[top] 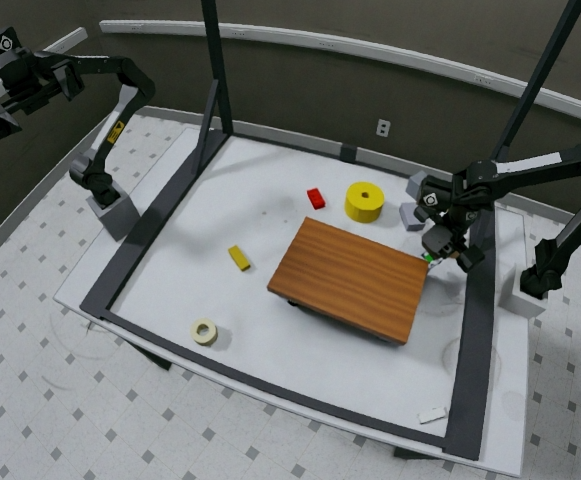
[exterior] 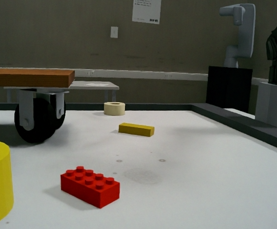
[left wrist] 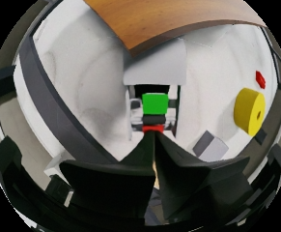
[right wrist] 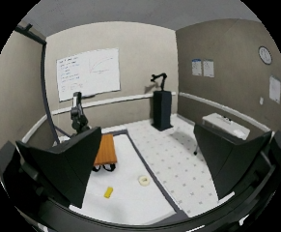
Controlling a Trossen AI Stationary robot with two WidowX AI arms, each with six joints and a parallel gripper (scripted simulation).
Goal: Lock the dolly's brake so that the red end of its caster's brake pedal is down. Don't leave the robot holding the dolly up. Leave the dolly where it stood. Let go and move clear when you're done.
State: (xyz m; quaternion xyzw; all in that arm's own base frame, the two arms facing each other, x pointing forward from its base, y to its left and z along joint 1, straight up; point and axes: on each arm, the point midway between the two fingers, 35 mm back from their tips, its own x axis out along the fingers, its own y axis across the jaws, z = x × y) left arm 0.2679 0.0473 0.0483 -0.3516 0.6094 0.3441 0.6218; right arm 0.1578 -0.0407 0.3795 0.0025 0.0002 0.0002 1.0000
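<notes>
The dolly point(top: 349, 279) has a wooden deck and stands on its black casters point(exterior: 35, 120) on the white table. The brake pedal shows at the dolly's right corner point(top: 426, 256). In the left wrist view its green end point(left wrist: 155, 103) is farther from me and its red end point(left wrist: 154, 128) is nearer. My left gripper point(top: 448, 253) is shut, and its joined fingertips point(left wrist: 154, 145) are right at the red end. My right gripper point(top: 32, 100) is open and empty, raised high off the table's far left, and it also shows in the right wrist view point(right wrist: 147, 174).
A red brick point(top: 315, 198), a yellow cylinder point(top: 364, 201) and grey blocks point(top: 412, 214) lie behind the dolly. A yellow block point(top: 239, 257) and a tape roll point(top: 204, 331) lie to its left. A dark raised frame point(top: 474, 330) borders the table.
</notes>
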